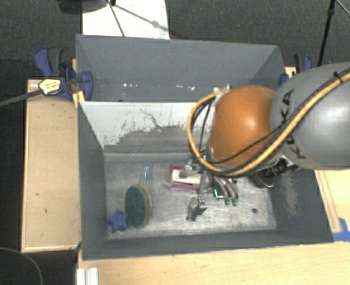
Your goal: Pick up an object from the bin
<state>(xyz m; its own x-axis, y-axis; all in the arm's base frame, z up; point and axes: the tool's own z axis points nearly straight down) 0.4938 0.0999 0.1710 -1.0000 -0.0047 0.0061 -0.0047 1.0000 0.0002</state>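
My gripper [194, 209] hangs low over the bin floor, right of the middle, below the orange wrist cover. Just to its upper left lies a small magenta and white object [182, 180], close to the gripper and partly under the arm. A few small green pieces [231, 200] lie just right of the gripper. Whether the gripper touches any of them I cannot tell.
A dark green oval pad [138, 205] lies at the bin's front left, with a small blue piece [118, 220] against its lower left. A thin bluish item [146, 172] lies behind them. The arm and its cables cover the bin's right side.
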